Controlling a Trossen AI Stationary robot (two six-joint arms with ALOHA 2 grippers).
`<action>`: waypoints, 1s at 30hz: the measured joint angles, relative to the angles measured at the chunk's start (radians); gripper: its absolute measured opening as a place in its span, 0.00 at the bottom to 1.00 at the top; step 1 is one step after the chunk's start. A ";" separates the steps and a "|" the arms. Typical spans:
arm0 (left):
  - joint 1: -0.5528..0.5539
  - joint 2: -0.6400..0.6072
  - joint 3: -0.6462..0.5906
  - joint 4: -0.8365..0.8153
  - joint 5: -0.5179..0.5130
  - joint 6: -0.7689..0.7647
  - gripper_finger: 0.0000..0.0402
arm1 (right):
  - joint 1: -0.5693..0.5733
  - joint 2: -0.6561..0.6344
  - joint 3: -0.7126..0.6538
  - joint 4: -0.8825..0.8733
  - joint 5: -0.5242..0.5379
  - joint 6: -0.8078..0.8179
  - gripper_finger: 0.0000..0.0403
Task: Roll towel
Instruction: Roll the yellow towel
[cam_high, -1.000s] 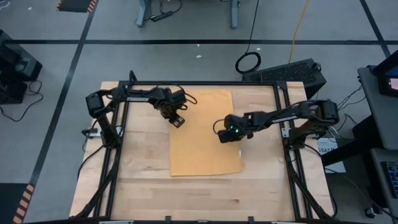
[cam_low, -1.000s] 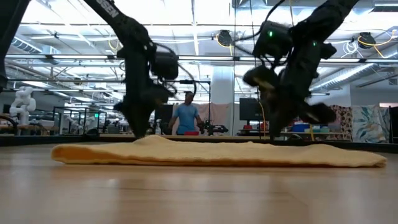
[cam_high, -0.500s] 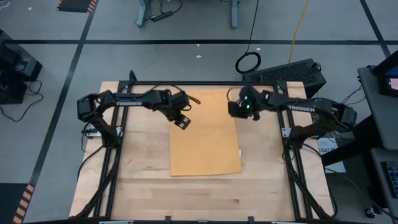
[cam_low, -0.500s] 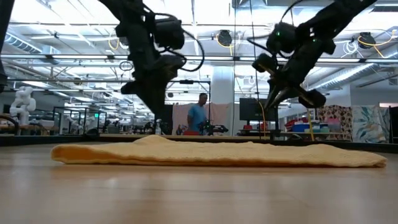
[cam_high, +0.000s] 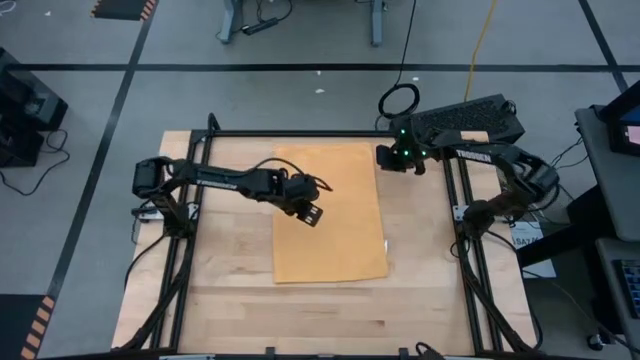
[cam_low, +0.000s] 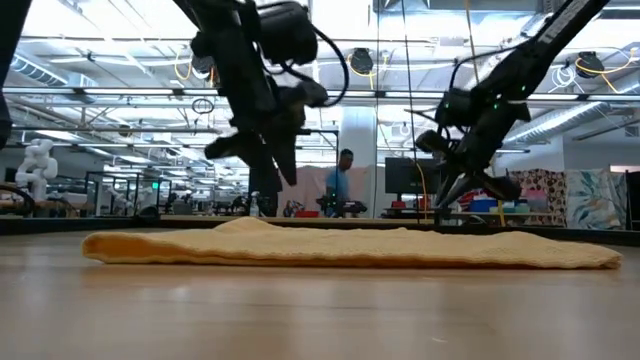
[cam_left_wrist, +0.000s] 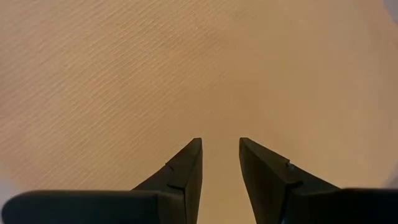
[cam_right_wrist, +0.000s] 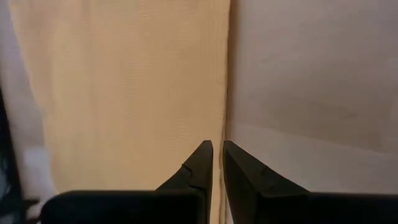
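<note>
The towel (cam_high: 329, 212) lay flat on the table (cam_high: 230, 300), not yet rolled, while the left gripper (cam_high: 311, 213) hung spread above it and the right gripper (cam_high: 385, 157), slightly apart, hovered at its far corner, probably to pinch it.

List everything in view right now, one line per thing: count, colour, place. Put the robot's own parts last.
towel: one, mustard yellow, lying flat in the middle of the table, unrolled.
table: one, light wood, under both arms.
frame: one, black, along the table's far and side edges.
cable: one, black, coiled on the floor beyond the table.
case: one, dark, on the floor behind the table's far right corner.
person: one, blue top, far off in the room behind the table.
left gripper: one, dark, above the towel's left part, fingers slightly apart, empty.
right gripper: one, dark, above the towel's far right corner, fingers nearly together, empty.
</note>
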 joint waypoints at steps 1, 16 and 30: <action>0.000 0.016 0.000 0.009 0.004 -0.011 0.28 | -0.006 0.019 0.000 0.009 -0.031 -0.010 0.07; 0.073 0.222 0.005 0.111 0.082 0.045 0.28 | -0.009 0.116 0.155 -0.027 0.006 -0.238 0.07; 0.130 0.167 0.115 0.053 -0.012 0.036 0.28 | -0.009 0.116 0.169 -0.163 0.012 -0.327 0.07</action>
